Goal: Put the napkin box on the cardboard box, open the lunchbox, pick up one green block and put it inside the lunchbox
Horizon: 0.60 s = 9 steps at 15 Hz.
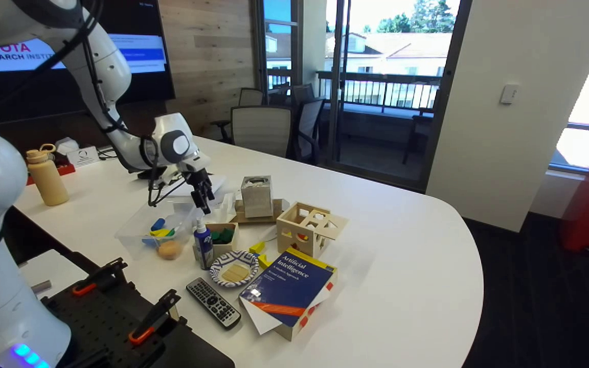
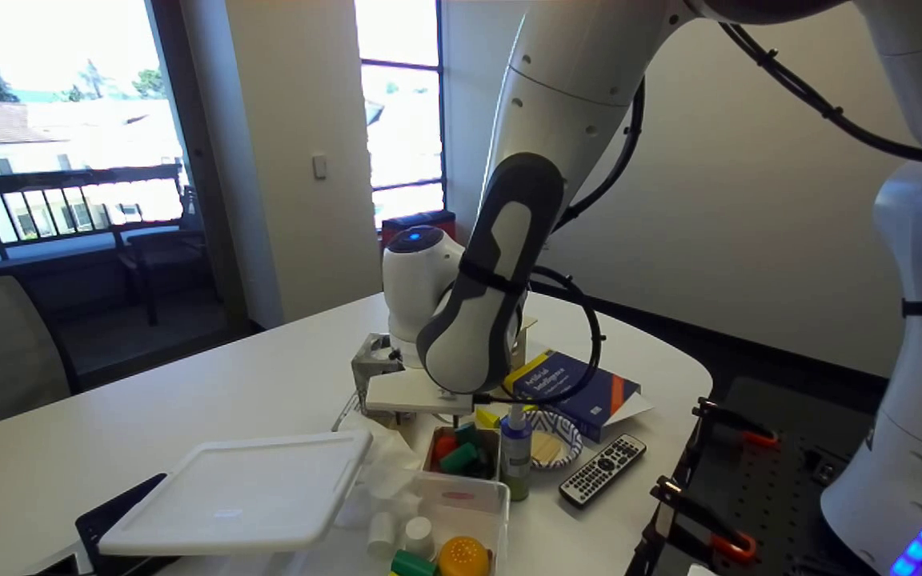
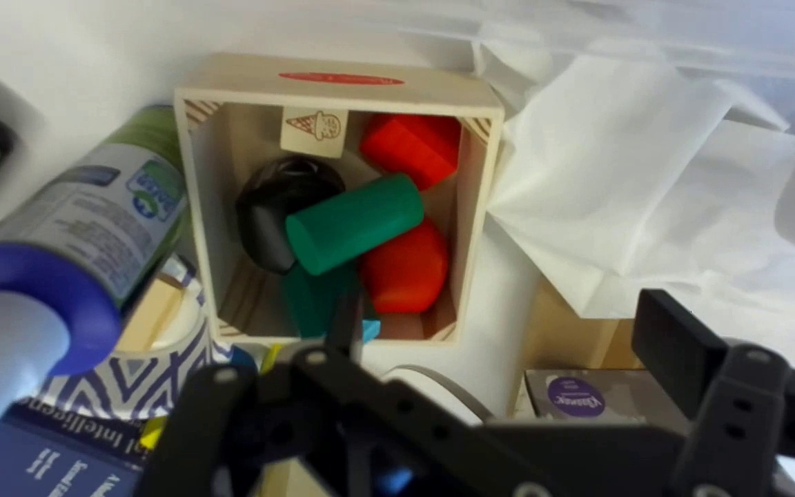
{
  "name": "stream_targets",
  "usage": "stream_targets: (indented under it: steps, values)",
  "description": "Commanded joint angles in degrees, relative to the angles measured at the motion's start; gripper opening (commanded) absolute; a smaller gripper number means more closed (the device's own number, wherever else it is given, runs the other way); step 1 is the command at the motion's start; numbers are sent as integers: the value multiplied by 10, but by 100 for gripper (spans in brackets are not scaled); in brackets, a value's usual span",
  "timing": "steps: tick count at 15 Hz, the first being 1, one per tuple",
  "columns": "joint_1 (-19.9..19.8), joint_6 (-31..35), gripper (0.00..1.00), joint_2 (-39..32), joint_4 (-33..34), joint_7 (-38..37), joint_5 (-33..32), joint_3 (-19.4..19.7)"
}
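Spread wide, my claw (image 3: 504, 331) hangs above the desk (image 1: 402, 255), its fingers (image 3: 680, 352) well apart in the wrist view, close to a small wooden box (image 3: 342, 96) of blocks. Inside that box a green block (image 3: 356, 221), a cylinder, lies slantwise over a black piece (image 3: 266, 221) and a red piece (image 3: 408, 276). In an exterior view the napkin box (image 1: 257, 197) stands upright on the cardboard box (image 1: 277, 208). I see the lunchbox (image 2: 477, 512) uncovered, its white lid (image 2: 237, 488) off to the side; what the lid rests on I cannot tell. A green piece (image 2: 413, 564) and an orange piece (image 2: 463, 558) lie in the lunchbox. Just beside the wooden box are a spray bottle (image 1: 203, 248) and some crumpled white paper (image 3: 577, 159). A patterned bowl (image 1: 234, 271), a remote control (image 1: 213, 302) and a blue book (image 1: 292, 283) are on my desk too, and the bowl sits between the spray bottle and the book.
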<state>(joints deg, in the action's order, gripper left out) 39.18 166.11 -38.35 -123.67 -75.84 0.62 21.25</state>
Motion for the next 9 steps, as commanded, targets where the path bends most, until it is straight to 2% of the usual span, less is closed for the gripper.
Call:
stream_targets:
  steps: [1,5,9]
  values:
    - [12,7,100,-4,-26,-51,3,3]
    - [9,17,100,-12,-51,-92,8,2]
    - [-9,27,100,-25,-53,-117,23,-17]
